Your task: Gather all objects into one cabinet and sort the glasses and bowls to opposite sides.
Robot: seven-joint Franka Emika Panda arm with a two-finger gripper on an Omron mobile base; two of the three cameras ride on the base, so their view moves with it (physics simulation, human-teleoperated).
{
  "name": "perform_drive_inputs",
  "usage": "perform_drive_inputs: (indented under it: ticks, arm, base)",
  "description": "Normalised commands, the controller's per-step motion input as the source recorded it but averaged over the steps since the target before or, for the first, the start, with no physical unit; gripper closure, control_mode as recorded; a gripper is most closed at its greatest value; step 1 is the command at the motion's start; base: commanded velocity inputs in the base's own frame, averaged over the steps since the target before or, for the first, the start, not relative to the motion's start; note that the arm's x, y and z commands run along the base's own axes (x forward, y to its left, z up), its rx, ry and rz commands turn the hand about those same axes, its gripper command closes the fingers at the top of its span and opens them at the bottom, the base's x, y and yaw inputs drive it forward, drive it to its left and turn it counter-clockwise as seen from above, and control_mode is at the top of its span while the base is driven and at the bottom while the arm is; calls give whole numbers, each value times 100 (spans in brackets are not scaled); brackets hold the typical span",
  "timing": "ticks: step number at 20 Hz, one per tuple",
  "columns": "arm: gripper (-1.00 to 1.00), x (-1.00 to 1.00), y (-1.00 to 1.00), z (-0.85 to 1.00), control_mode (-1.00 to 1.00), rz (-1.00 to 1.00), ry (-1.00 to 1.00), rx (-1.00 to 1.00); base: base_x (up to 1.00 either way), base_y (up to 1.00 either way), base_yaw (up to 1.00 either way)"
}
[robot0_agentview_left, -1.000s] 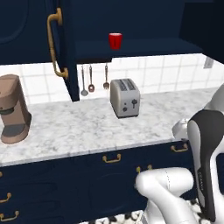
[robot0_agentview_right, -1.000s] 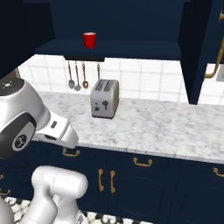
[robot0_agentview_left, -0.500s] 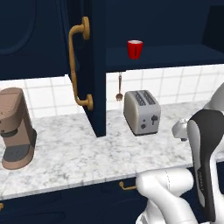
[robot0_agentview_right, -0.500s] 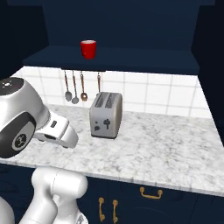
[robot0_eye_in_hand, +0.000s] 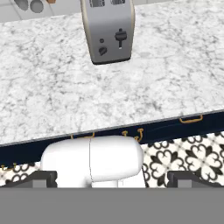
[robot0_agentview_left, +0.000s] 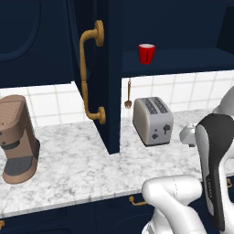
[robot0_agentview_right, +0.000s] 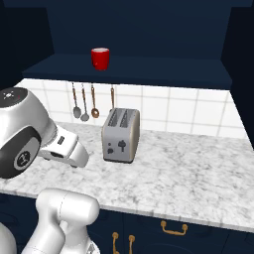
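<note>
Now, with gripper (robot0_eye_in_hand: 112,186) apparently empty, fingers (robot0_eye_in_hand: 37,179) spread wide, aimed down at counter (robot0_eye_in_hand: 52,100) before toaster (robot0_eye_in_hand: 106,30): lift and reach up to red cup (robot0_agentview_left: 146,53) on open shelf (robot0_agentview_right: 149,69), clearing door (robot0_agentview_left: 112,77).

Cabinet (robot0_agentview_left: 114,91) top cut off; toaster (robot0_eye_in_hand: 107,30) top cropped
</note>
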Motion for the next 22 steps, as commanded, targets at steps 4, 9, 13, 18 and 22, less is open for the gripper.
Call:
perform_drive_inputs:
  ticks: [4, 9, 13, 18, 22]
  arm:
    - [-100, -13, 7, 28, -100, 0, -26, 0]
    - [-100, -20, 34, 65, -100, 0, -40, 0]
    - [-100, 17, 27, 77, -100, -2, -19, 0]
    - [-100, 40, 16, 75, -100, -3, -4, 0]
    - [-100, 42, 6, 49, -100, 0, -2, 0]
  base:
    - [0, 0, 0]
    - [0, 0, 0]
    - [0, 0, 0]
    - [0, 0, 0]
    - [0, 0, 0]
